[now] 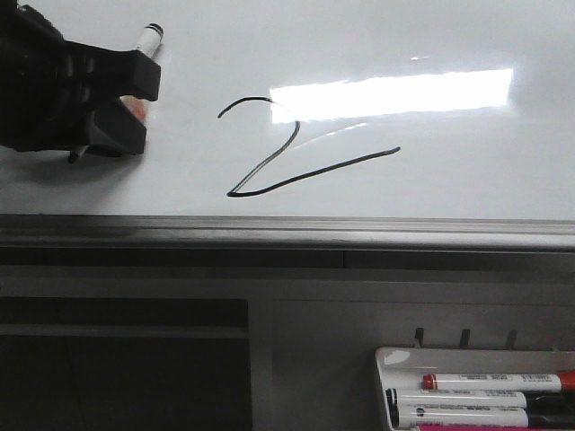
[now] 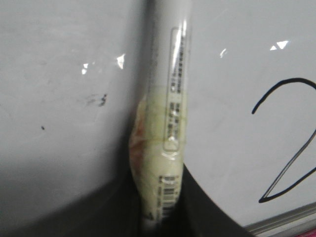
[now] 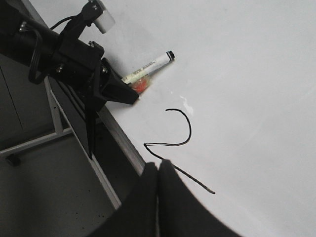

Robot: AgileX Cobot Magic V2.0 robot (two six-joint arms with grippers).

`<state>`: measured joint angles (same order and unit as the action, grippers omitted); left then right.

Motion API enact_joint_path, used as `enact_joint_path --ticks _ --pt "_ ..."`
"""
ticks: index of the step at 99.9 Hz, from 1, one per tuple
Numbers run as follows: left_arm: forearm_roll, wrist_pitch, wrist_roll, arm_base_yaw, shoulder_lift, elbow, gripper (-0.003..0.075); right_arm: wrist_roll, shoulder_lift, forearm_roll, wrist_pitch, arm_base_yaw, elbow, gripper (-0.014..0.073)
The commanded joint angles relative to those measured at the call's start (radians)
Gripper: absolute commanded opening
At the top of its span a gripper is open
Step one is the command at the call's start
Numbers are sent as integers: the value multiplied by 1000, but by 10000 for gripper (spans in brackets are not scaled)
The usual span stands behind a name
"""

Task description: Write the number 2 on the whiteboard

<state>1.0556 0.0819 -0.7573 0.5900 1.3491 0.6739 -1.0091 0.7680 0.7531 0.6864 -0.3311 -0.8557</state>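
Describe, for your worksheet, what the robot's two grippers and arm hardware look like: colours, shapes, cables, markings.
The left gripper is matte black with chunky, wedge-shaped fingers tapering to blunt tips. Black cables loop along its body, and a small white block sits on top. The right gripper shows only two smooth, dark, tapered fingers. No readable markings appear on either.

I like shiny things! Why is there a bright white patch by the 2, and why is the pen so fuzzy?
Front view: a lamp's glare on the glossy whiteboard crosses the number 2. Left wrist view: the marker is too close, so blurred.
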Motion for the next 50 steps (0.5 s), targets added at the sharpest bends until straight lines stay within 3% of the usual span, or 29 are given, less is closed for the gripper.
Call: enact_joint_path --ticks 1,50 --pt "46 106 10 -3 13 24 -20 1 -6 43 -60 7 -26 -68" --pt "69 81 10 -3 71 135 -20 1 -6 63 -61 7 -26 -68"
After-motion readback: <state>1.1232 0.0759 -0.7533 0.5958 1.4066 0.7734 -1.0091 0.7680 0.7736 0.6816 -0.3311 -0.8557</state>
